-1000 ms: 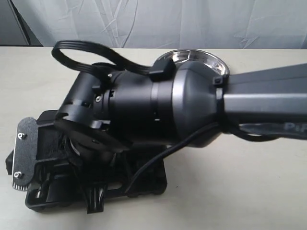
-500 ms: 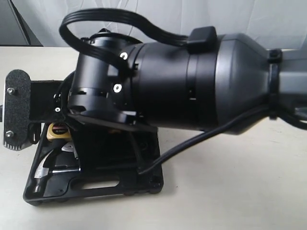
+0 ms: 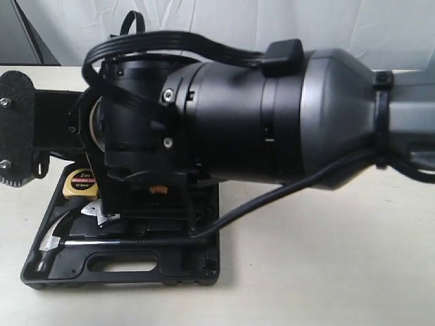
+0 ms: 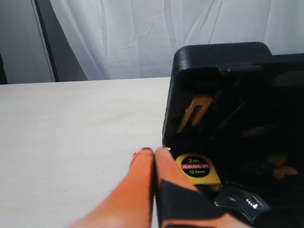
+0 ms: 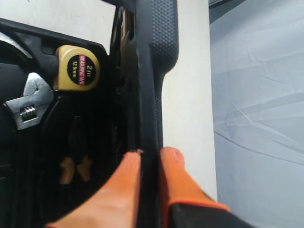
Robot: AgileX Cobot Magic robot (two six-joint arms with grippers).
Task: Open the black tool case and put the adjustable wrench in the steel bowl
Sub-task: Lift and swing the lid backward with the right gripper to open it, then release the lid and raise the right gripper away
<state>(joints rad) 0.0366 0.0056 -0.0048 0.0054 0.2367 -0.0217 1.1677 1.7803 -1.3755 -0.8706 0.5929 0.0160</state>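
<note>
The black tool case lies open at the lower left of the exterior view. My right gripper is shut on the edge of its raised lid, one finger inside and one outside. The adjustable wrench, with its silver head, lies in the tray beside a yellow tape measure. The wrench head also shows in the left wrist view. My left gripper is shut and empty, its tips in the air short of the case. The steel bowl is hidden behind my right arm.
Orange-handled pliers sit in the tray to the right of the wrench. A silver-headed claw hammer lies along the tray's near side. The upright lid stands beyond the left fingers. The right arm blocks most of the exterior view.
The right gripper has swung the lid up from nearly closed to upright, exposing the tools. The right arm rose and now covers the steel bowl that showed behind it.
</note>
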